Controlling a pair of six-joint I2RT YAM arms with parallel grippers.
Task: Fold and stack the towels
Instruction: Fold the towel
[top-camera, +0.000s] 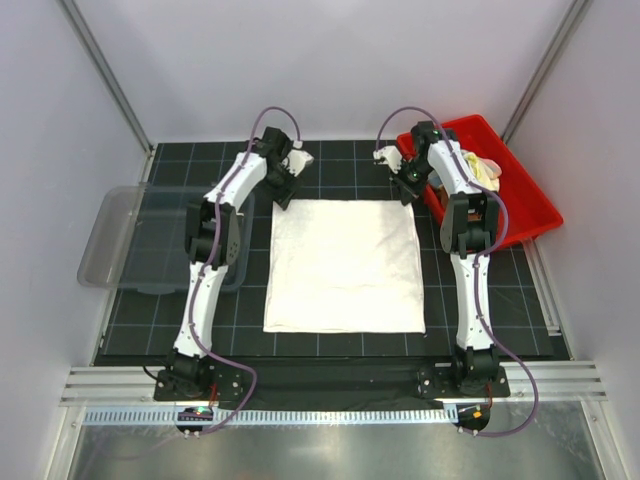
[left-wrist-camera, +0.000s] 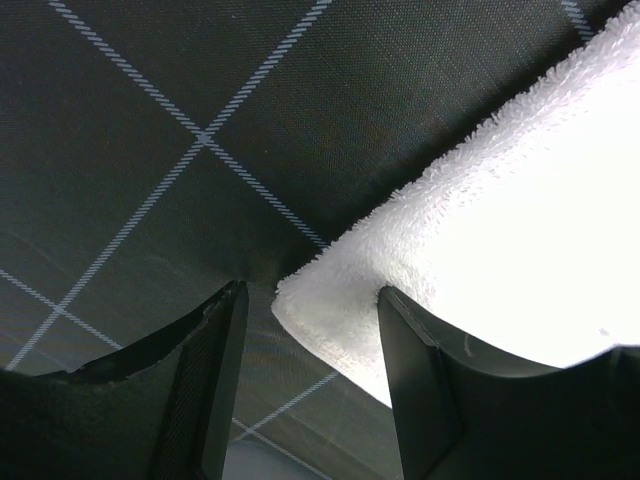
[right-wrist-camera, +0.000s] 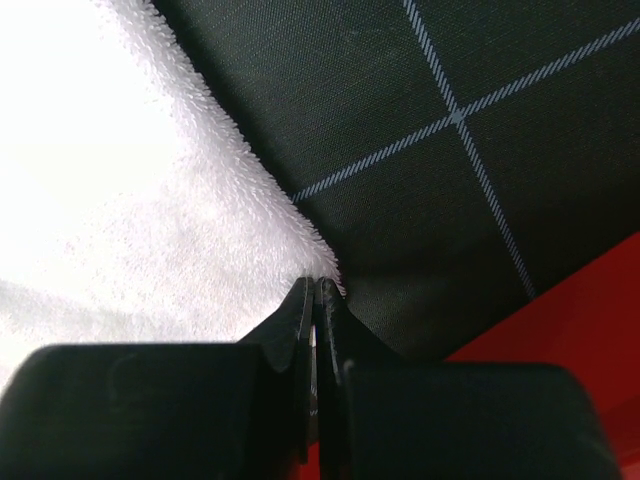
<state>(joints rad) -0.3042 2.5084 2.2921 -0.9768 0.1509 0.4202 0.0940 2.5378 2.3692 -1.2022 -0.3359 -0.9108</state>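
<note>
Black gridded mat (top-camera: 330, 152): right gripper (right-wrist-camera: 315, 285) pinches a corner of the cream-white terry towel (top-camera: 345, 265) — left gripper (left-wrist-camera: 310, 295), open, straddles another; lifting now could skew it.

Counter (top-camera: 340, 345): bare strip along the near edge of the white towel (top-camera: 345, 265), open between the arm bases. The far strip past the towel is bare between the two arms.

Left: clear tray (top-camera: 100, 250) at the edge, with the left arm (top-camera: 200, 300) over its inner end.

Right: red bin (top-camera: 525, 215) partly under the right arm (top-camera: 470, 290), no gap.

Towel's far corners are taken: left jaws apart astride one, right jaws pinched on the other.
</note>
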